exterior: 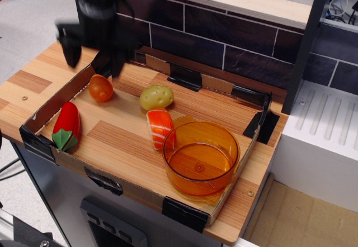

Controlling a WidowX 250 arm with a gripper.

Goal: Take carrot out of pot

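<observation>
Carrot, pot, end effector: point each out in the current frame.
carrot (pixel 101 88), observation image, middle of its orange body
pot (pixel 180 181), observation image, front amber wall
end effector (pixel 91 48), observation image, blurred, gap between its open fingertips

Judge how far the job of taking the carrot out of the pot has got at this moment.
Done: the carrot lies on the tray floor, well away from the empty pot. In hand: nothing; the gripper, blurred, hangs open above the carrot. Left: apparently nothing beyond moving the arm away.

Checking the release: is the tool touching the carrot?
Apart. The only view shows the open tool lifted above the carrot, with bare wood between them.
</observation>
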